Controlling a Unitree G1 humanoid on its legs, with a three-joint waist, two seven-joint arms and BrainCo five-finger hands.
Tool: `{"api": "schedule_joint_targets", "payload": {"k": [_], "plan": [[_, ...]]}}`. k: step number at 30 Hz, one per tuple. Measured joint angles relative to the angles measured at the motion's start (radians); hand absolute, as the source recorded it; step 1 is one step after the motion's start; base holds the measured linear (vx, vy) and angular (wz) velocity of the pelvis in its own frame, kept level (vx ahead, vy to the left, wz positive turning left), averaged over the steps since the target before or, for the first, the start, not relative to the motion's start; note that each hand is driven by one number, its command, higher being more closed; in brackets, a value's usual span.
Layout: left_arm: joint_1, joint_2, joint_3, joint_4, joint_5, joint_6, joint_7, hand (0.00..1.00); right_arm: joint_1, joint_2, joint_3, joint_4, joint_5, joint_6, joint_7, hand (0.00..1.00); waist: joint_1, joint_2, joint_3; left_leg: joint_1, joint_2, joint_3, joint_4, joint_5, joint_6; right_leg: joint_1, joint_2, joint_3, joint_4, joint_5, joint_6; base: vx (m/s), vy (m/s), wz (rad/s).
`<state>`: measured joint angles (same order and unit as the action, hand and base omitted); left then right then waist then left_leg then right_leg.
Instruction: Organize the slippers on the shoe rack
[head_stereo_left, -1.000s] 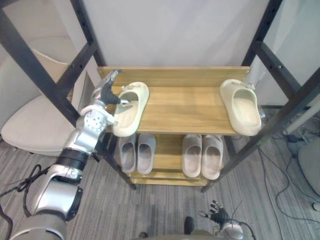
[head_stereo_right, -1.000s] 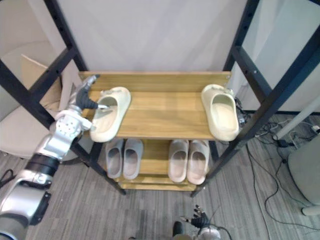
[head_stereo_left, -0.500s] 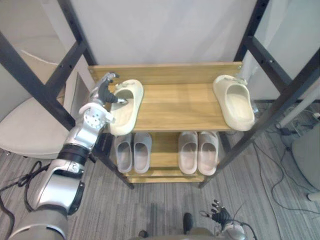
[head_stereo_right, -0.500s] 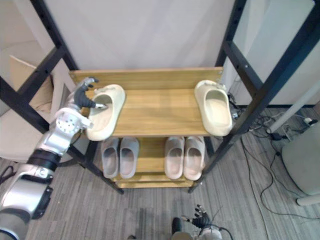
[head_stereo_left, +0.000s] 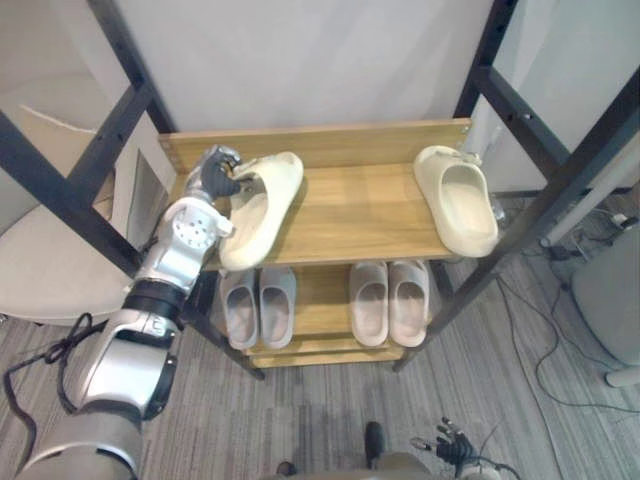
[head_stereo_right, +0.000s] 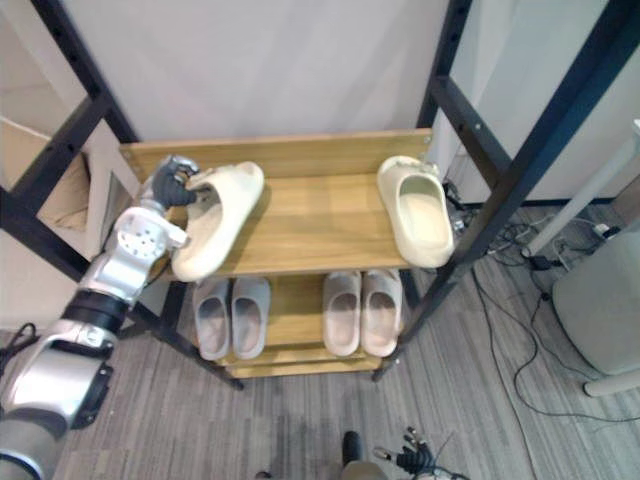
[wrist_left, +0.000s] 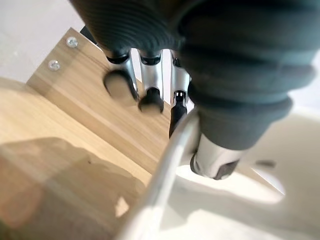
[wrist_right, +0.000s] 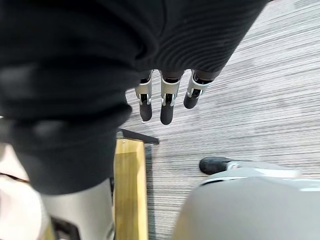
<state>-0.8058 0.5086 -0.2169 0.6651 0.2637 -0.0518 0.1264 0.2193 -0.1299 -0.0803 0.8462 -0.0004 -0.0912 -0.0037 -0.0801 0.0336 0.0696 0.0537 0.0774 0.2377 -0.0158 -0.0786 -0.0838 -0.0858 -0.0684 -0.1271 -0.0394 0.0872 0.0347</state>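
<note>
- Left eye view: the left robot hand (head_stereo_left: 213, 178) sits at the left end of the top shelf (head_stereo_left: 360, 210) of the shoe rack (head_stereo_left: 320, 137), clamped on the side wall of the left cream slipper (head_stereo_left: 262, 212). In the left wrist view its thumb lies inside the rim and its fingers (wrist_left: 150, 85) outside.
- That slipper lies immediately to the hand's right, touching it. Its long axis runs diagonally, with the toe toward the back and right and the heel hanging over the shelf's front edge.
- The right cream slipper (head_stereo_left: 460, 200) lies well apart at the shelf's right end, toe to the back, nearly square to the shelf.
- The held slipper probably needs its heel swung rightward to match its mate.
- The right robot hand (wrist_right: 168, 102) hangs low over the floor, fingers relaxed and holding nothing.
</note>
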Motion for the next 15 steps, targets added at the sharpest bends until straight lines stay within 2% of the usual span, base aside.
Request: {"api": "schedule_joint_targets", "payload": {"k": [7,15], "plan": [[0.000,-0.044,-0.022,0.001,-0.015,0.000,0.006,1.00,0.003,0.001,0.000,0.000,0.000,0.001,0.000,0.00,-0.017,0.002,0.000,0.006,-0.003,0.001,0.001,0.001,0.001,0.017,0.000,0.001,-0.025,0.020,-0.002,0.00,0.000,0.00],[-0.061,-0.096,-0.101,0.002,-0.018,0.000,0.029,1.00,0.023,0.000,-0.030,-0.005,0.001,0.001,-0.006,0.00,-0.030,0.031,0.005,0.016,-0.003,0.025,0.000,0.001,0.001,0.014,0.002,0.024,-0.027,0.025,-0.002,-0.02,-0.009,-0.08]]}}
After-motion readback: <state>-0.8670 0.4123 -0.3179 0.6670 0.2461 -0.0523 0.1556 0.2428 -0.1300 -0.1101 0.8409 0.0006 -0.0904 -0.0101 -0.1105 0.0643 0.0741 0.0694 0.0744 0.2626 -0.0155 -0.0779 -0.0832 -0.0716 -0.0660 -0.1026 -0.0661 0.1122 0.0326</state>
